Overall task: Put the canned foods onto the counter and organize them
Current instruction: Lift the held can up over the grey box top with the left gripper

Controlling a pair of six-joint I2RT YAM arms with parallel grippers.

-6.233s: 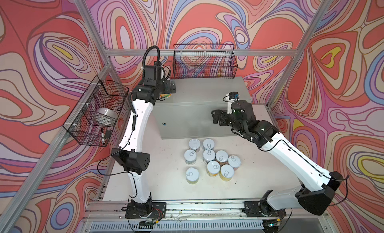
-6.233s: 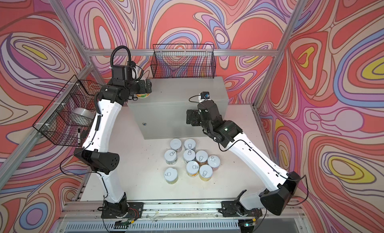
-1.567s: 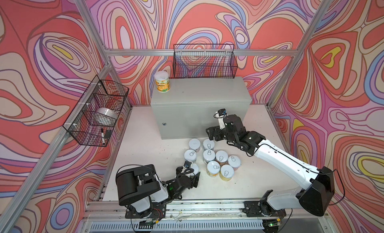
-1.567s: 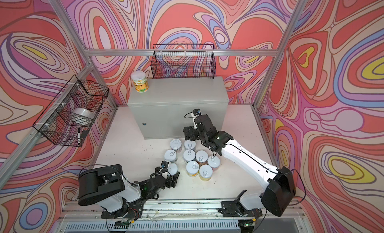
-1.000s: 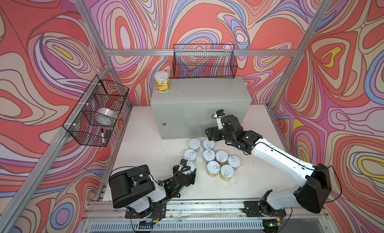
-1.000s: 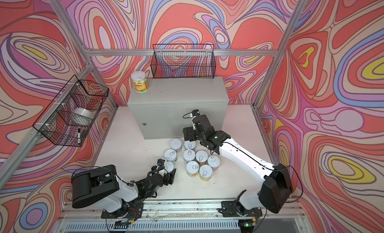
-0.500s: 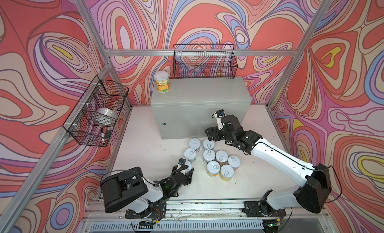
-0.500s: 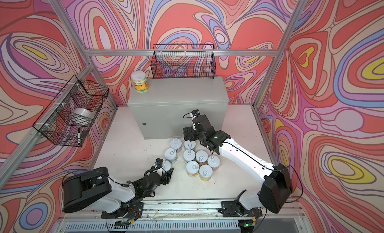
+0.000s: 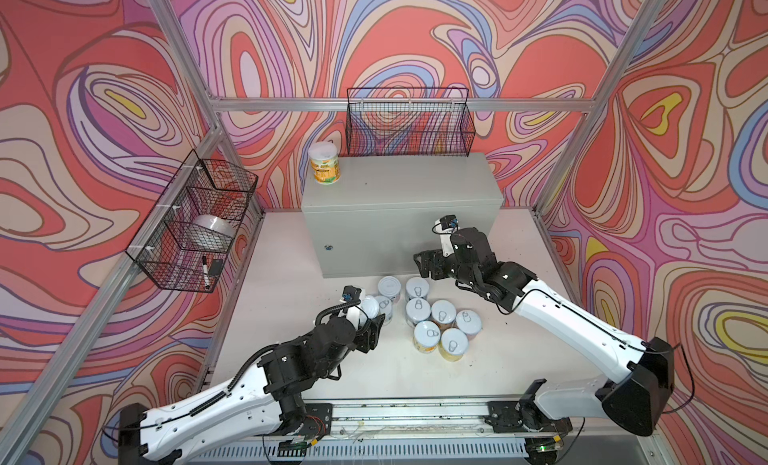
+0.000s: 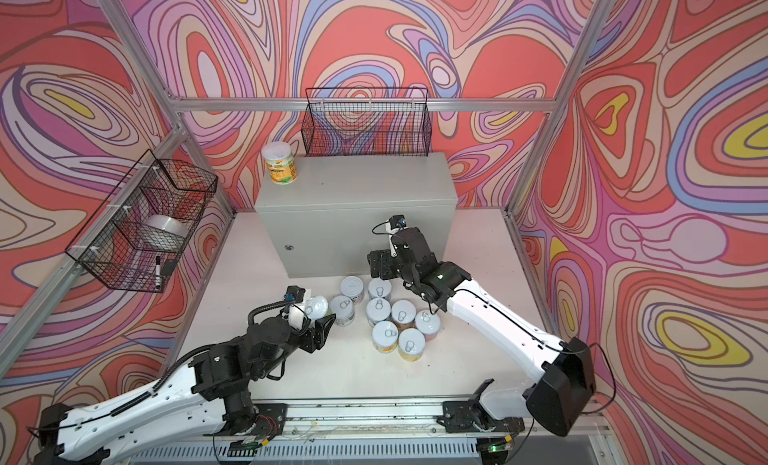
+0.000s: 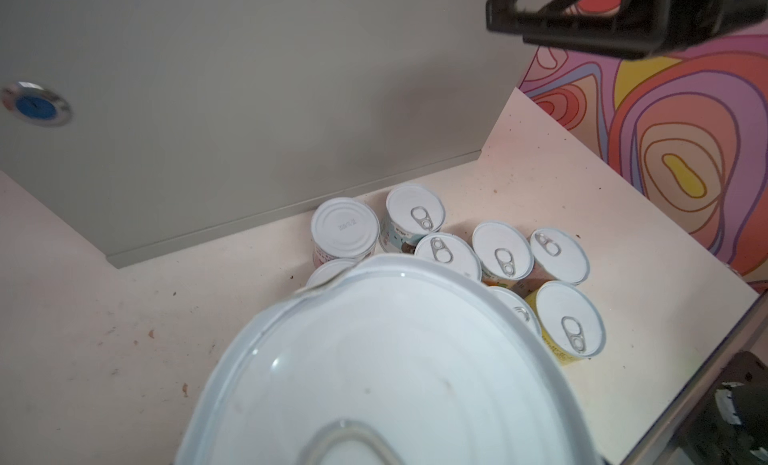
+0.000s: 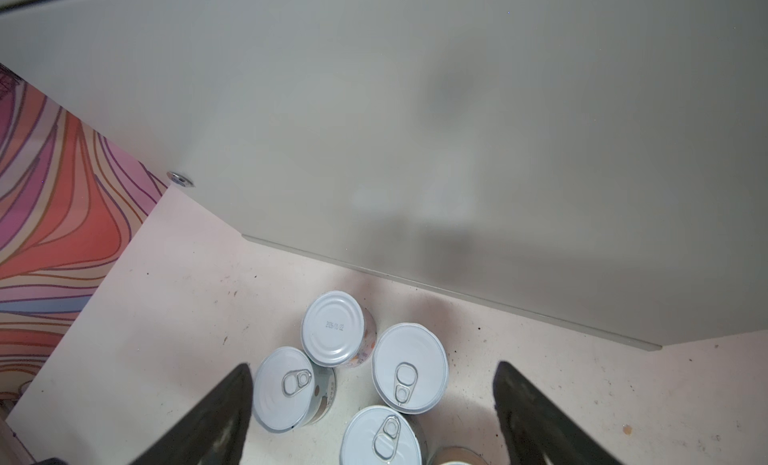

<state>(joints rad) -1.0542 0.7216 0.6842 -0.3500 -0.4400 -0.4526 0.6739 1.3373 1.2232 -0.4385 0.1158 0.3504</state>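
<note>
My left gripper (image 9: 371, 318) is shut on one canned food (image 9: 368, 306), held well above the table at the left edge of the group; its silver pull-tab lid (image 11: 395, 367) fills the left wrist view and hides the jaws. Several more canned foods (image 9: 432, 313) (image 10: 390, 313) stand close together on the table in front of the counter (image 9: 399, 193) (image 10: 357, 193). One yellow-green tin (image 9: 324, 168) (image 10: 281, 166) stands on the counter's back left corner. My right gripper (image 9: 424, 267) (image 12: 374, 404) hangs open above the tins nearest the counter's front, with nothing between its fingers (image 12: 216, 417).
A black wire basket (image 9: 409, 122) hangs on the back wall just above the counter. A second one (image 9: 195, 226) on the left wall holds a white round thing and a marker. Aluminium frame posts stand at the corners, and the arms' base rail (image 9: 399, 413) runs along the front.
My left gripper has shut on the front-left tin and raised it off the table, the gripper now lower than before. The right gripper has moved down a little.
</note>
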